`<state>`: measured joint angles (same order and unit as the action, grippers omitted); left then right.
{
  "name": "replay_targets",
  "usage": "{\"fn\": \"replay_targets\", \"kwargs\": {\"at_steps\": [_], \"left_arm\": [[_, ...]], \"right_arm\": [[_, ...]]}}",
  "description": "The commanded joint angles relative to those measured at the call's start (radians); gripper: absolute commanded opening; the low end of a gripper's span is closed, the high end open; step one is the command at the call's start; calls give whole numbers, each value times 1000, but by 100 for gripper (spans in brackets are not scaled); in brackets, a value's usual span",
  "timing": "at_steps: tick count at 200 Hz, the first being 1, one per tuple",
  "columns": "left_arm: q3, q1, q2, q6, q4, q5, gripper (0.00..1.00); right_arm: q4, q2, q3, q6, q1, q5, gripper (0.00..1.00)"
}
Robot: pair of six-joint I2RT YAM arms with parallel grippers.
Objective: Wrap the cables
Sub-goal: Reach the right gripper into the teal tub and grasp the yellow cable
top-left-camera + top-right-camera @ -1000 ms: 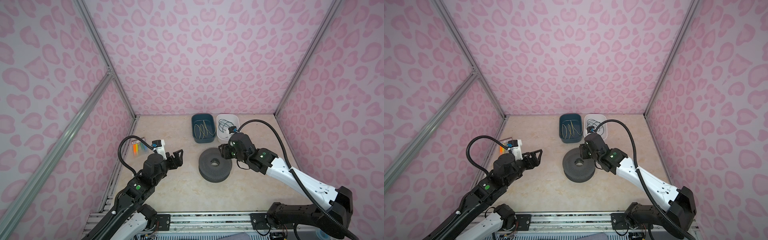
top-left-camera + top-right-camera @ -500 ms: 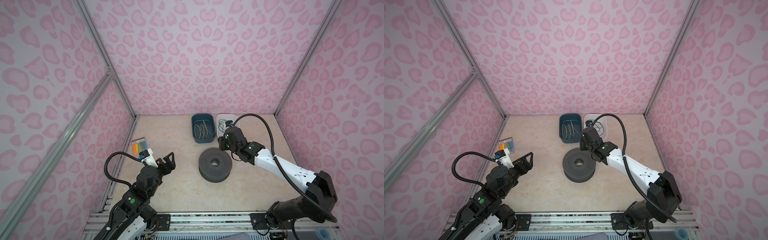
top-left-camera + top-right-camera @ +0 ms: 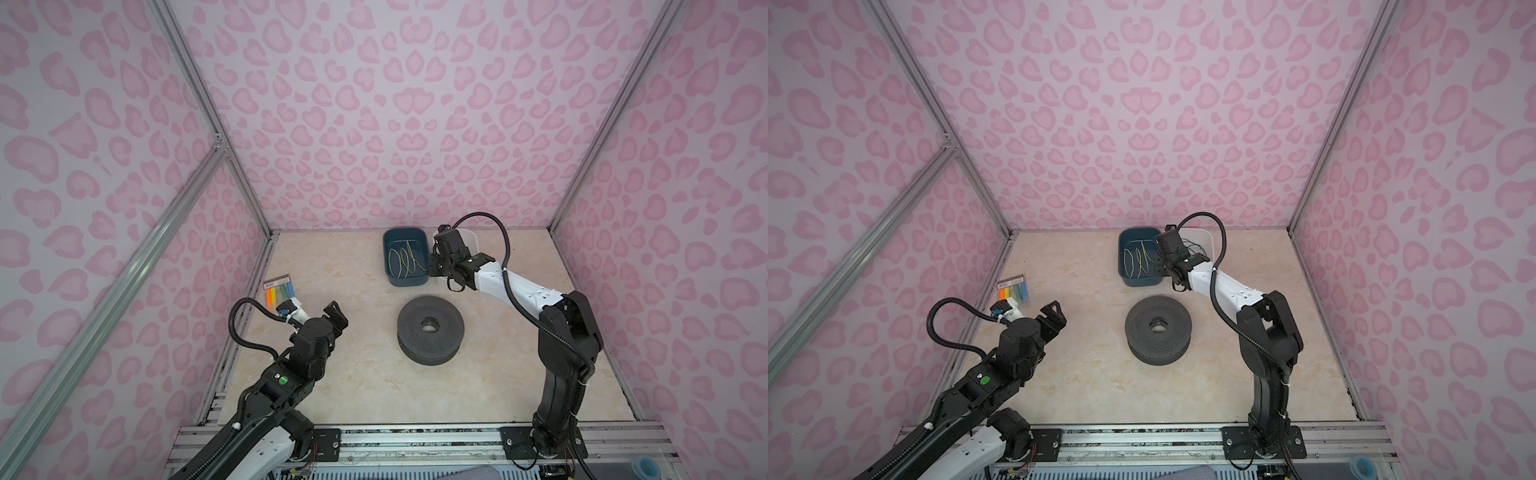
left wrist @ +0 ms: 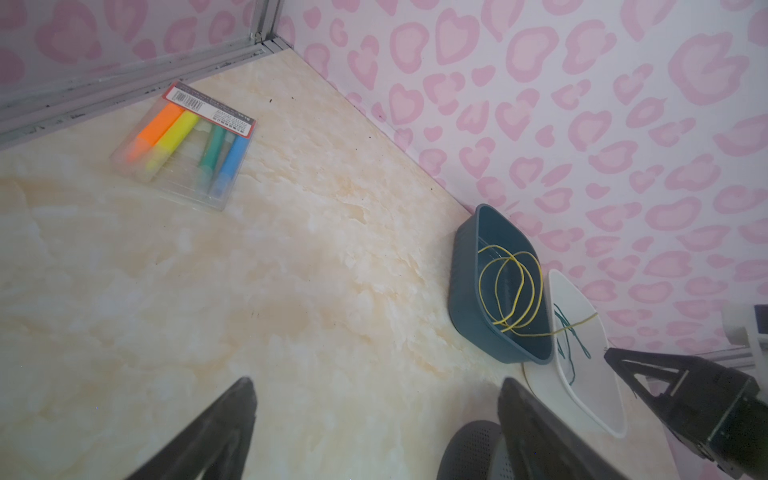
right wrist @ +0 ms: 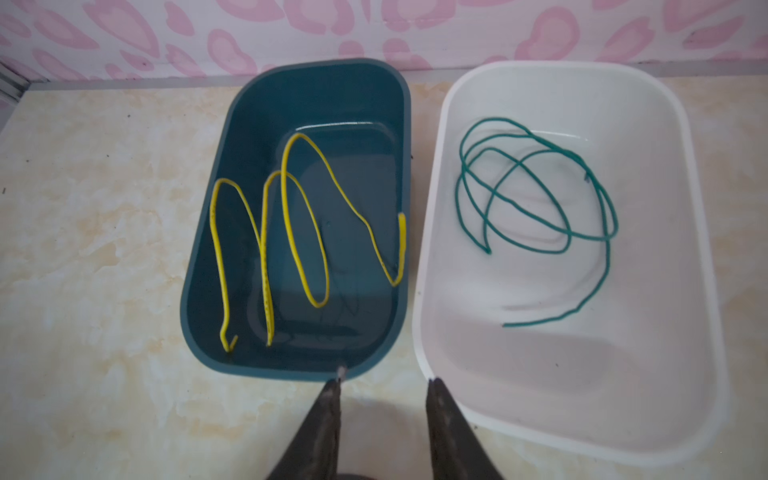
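Note:
The cables are a dark green cord in a white bin and one thin yellow wire (image 5: 299,232) lying in loose loops inside a dark blue bin (image 5: 199,232), also seen in both top views (image 3: 405,257) (image 3: 1138,262) and in the left wrist view (image 4: 511,291). My right gripper (image 5: 384,380) hovers just in front of the near rims of the two bins, open with a narrow gap and nothing between its fingers. It shows in a top view (image 3: 435,272). My left gripper (image 3: 337,318) (image 3: 1054,313) (image 4: 376,382) stands wide open and empty over the floor at the front left, far from the wire.
A white bin (image 5: 702,249) with a dark green cord (image 5: 540,199) stands right beside the blue bin. A black perforated spool (image 3: 430,330) (image 3: 1158,330) lies mid-table. A pack of highlighters (image 3: 280,289) (image 4: 185,145) lies near the left wall.
My right gripper has moved from above the spool back toward the bins, and its jaws have narrowed. The left arm has drawn back toward the front left.

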<state>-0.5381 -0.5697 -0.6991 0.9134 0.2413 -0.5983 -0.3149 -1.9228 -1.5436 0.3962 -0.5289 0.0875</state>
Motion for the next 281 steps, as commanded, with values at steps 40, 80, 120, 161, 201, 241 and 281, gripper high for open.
{"fn": "replay_targets", "kwargs": {"at_steps": [40,80,120,161,201,241,281], "left_arm": [[-55,14,-99,-221,-174,208,90],[-65,16,-181,-231,-170,336,93],[-107,18,-282,-214,-157,339,96],[-162,18,-343,-224,-158,354,97],[-178,18,-368,-233,-161,363,98],[-217,18,-412,-265,-164,391,97],[-279,18,-447,-327,-130,390,97]], "right_arm": [[-21,-127,-152,-11,51,-25,29],[-16,-157,-180,-19,65,-64,30],[-34,-186,-222,-23,72,-93,33],[-39,-222,-260,-20,78,-112,32],[-60,-280,-331,-28,83,-113,21],[-80,-308,-368,-25,87,-138,0],[-78,-252,-368,-34,84,-154,0]]}}
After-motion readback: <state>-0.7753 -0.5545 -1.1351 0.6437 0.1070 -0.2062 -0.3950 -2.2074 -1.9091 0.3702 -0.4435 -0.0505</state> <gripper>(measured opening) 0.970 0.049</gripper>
